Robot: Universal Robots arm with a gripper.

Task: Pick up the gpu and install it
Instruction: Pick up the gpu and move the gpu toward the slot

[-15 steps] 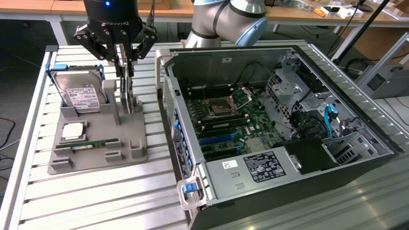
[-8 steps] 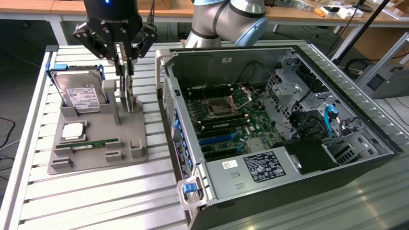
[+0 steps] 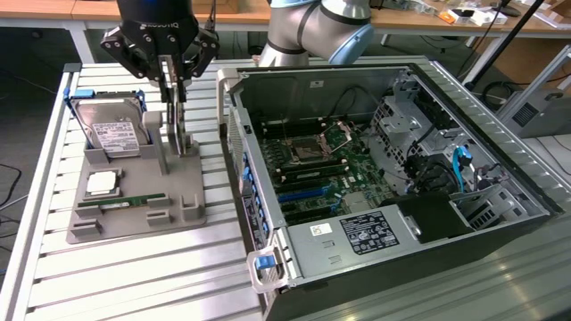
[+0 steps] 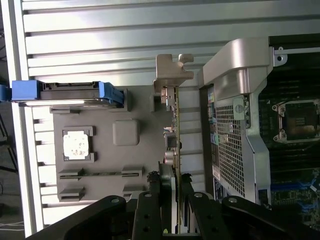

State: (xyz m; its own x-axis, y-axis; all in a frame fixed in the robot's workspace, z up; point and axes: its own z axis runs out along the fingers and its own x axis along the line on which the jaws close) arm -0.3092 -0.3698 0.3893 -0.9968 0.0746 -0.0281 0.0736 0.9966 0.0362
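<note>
Hand (image 3: 174, 90) clamped on gpu (image 3: 181, 130) top edge; card upright in grey holder (image 3: 134, 217), directly beneath, long axis parallel to case (image 3: 499, 167).

Silver-grey arm (image 3: 303, 27) with pale blue joint cap, black screw-studded jaws.

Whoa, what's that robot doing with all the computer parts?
The robot arm's claw is down at the top edge of the gpu, a thin card standing upright in a gray holder. The card is not lifted out yet. The open computer case lies right beside the holder, and the gpu is not in it yet.
</note>
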